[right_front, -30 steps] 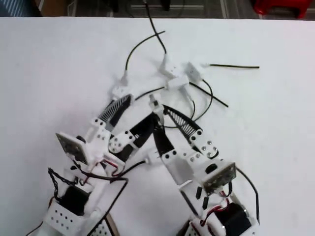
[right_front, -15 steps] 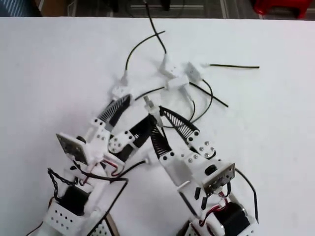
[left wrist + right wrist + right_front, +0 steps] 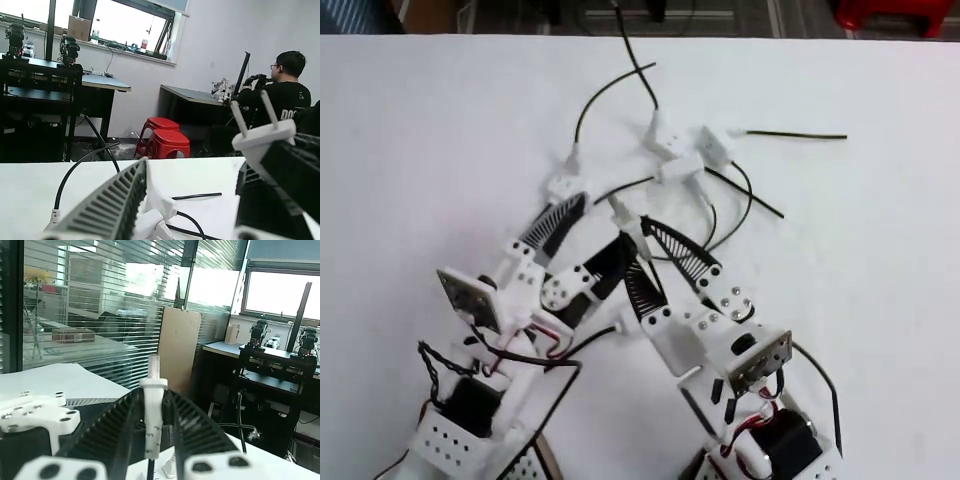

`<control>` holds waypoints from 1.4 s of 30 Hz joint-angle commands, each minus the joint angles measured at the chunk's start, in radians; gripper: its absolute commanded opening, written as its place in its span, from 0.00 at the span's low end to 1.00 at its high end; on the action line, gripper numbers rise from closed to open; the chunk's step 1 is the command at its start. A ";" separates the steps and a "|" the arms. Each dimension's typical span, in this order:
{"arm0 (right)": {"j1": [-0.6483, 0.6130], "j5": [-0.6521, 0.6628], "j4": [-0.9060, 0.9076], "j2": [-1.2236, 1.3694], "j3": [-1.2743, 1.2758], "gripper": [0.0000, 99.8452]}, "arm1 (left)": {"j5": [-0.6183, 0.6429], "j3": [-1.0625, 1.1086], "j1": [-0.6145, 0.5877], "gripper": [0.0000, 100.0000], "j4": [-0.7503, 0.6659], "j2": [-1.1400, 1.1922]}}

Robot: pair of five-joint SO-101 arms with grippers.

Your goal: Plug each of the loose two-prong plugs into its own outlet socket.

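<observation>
At table centre, between both arms: two-prong plug (image 3: 619, 210) pinched in right gripper (image 3: 635, 228); left gripper (image 3: 598, 225) spread just beside. Likely faults (judged): twisting within the pinch, prongs (image 3: 268, 106) missing slots of nearby connectors (image 3: 680, 168), arms colliding.

We see a white table (image 3: 430, 140), with a red plastic stool (image 3: 885, 14) past its far edge. In the left wrist view we make out two red stools (image 3: 165, 141) close together, a black desk (image 3: 60, 82) and a cardboard box (image 3: 80, 28) by the window. The right wrist view gives us venetian blinds (image 3: 75, 295) and an upright brown board (image 3: 180, 347).
</observation>
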 commanded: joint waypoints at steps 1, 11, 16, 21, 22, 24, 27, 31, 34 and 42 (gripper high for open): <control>-0.022 0.005 0.051 0.045 0.008 0.02 | 0.000 -0.012 -0.002 0.29 0.000 -0.010; -0.021 0.011 0.107 0.186 -0.055 0.02 | 0.000 -0.011 -0.002 0.29 0.000 -0.010; -0.016 0.046 0.113 0.191 -0.072 0.02 | 0.000 -0.009 -0.002 0.29 0.000 -0.010; -0.016 0.044 0.104 0.223 -0.074 0.02 | 0.000 -0.009 -0.002 0.29 0.000 -0.010; -0.016 0.044 0.101 0.248 -0.075 0.02 | 0.000 -0.008 -0.001 0.29 0.000 -0.010; -0.016 0.044 0.073 0.306 -0.077 0.02 | 0.000 -0.008 -0.002 0.29 0.008 -0.010; -0.019 0.044 0.062 0.351 -0.098 0.02 | 0.000 -0.015 -0.002 0.29 0.034 -0.010; -0.019 0.044 0.062 0.360 -0.123 0.02 | 0.000 -0.015 -0.002 0.29 0.035 -0.010; -0.016 0.048 0.062 0.363 -0.124 0.02 | 0.000 -0.015 0.001 0.29 0.035 -0.010; -0.015 0.052 0.087 0.364 -0.153 0.02 | 0.000 -0.015 0.002 0.29 0.040 -0.010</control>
